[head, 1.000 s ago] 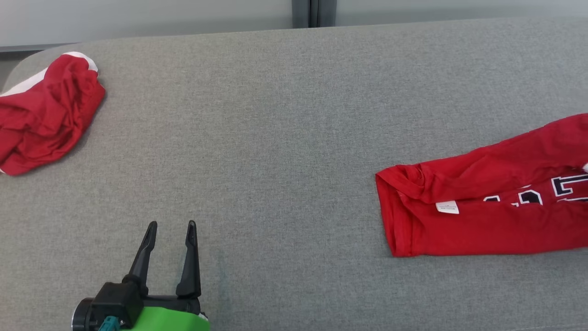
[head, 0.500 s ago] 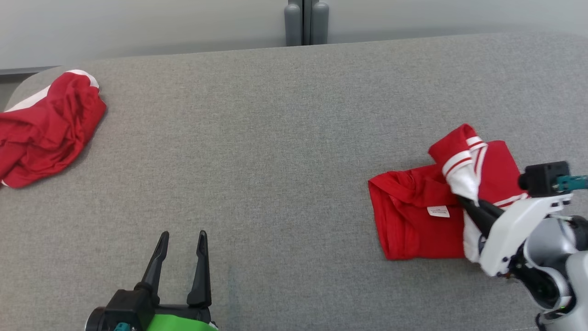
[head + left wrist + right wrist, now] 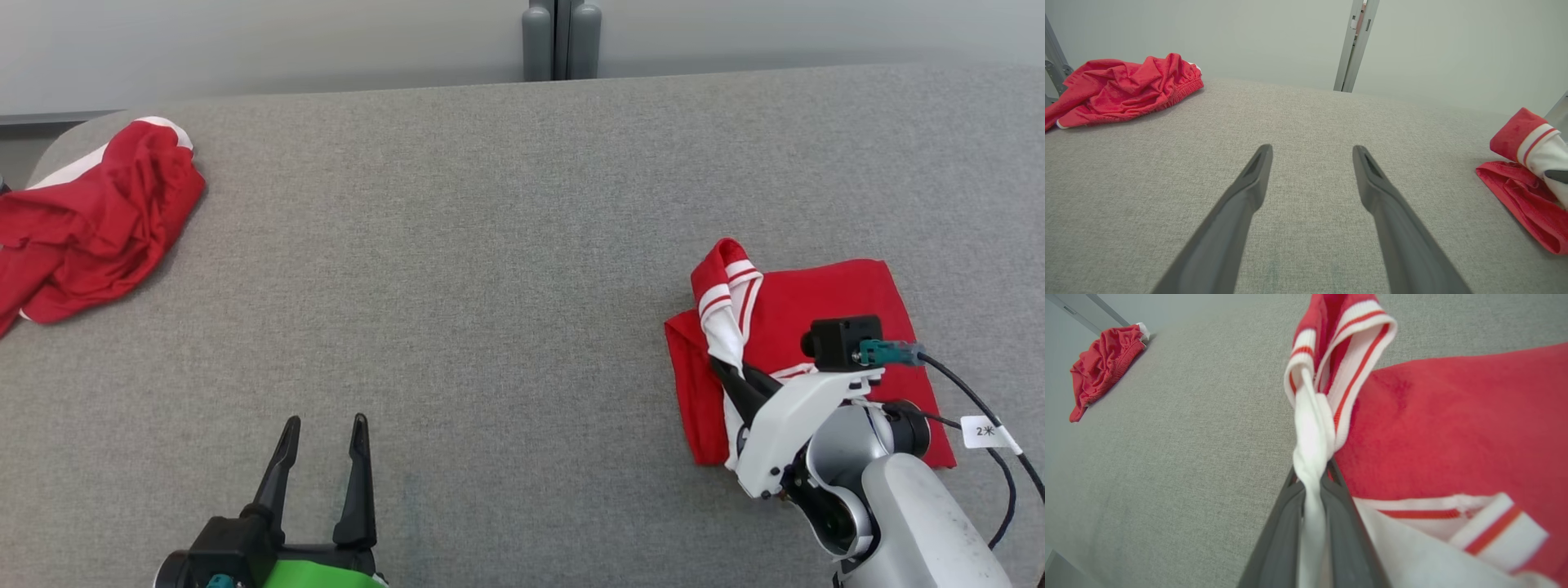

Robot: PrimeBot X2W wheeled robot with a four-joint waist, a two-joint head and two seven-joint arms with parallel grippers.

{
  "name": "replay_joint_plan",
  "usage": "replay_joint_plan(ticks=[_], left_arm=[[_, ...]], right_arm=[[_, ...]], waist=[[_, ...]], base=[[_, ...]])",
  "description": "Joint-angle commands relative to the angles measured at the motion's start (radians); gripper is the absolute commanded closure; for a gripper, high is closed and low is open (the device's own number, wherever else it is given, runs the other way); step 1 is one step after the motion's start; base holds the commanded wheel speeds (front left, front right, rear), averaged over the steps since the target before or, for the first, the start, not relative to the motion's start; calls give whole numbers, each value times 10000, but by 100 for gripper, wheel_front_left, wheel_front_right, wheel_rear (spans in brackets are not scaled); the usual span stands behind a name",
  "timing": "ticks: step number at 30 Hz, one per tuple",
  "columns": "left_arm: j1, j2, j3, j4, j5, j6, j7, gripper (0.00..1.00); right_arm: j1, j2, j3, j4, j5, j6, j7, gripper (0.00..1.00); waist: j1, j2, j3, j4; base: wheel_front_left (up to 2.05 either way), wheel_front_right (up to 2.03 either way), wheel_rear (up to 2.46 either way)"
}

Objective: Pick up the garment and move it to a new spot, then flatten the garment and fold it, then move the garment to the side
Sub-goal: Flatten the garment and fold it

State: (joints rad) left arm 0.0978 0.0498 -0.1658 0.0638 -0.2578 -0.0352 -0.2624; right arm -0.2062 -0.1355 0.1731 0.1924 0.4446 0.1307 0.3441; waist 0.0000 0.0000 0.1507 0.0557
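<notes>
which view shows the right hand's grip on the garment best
The right wrist view: the right hand is close up, shut on the white striped trim of the garment. The head view shows the pinch from above, smaller. The left wrist view catches one dark fingertip on the trim at its right edge.

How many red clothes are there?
2. A crumpled red garment lies at the far left; a folded red garment lies at the right, its striped trim pinched by the right gripper.

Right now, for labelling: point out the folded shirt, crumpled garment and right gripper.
folded shirt (image 3: 824, 302), head view, red top panel
crumpled garment (image 3: 98, 220), head view, heap's middle
right gripper (image 3: 720, 367), head view, between fingertips
</notes>
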Motion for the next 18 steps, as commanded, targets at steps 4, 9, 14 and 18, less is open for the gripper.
replay_joint_plan(ticks=[4,9,14,18], left_arm=[[180,17,-38,36,-75,-17,-32,0],[259,17,9,26,11,-21,-32,0],[387,17,29,-39,2,62,-32,0],[541,18,85,-102,26,100,-32,0]], right_arm=[[-262,269,16,83,-125,-1,-651,0],[49,412,-210,-889,109,-1,-2087,0],[924,-24,-951,-1901,-420,-4,-3527,0],[1823,-387,-2127,-1840,-1060,-8,-4706,0]], waist=[[0,0,-46,-64],[0,0,-188,-167],[0,0,-458,-259],[0,0,-718,-351]], base=[[0,0,0],[0,0,0],[0,0,0],[0,0,0]])
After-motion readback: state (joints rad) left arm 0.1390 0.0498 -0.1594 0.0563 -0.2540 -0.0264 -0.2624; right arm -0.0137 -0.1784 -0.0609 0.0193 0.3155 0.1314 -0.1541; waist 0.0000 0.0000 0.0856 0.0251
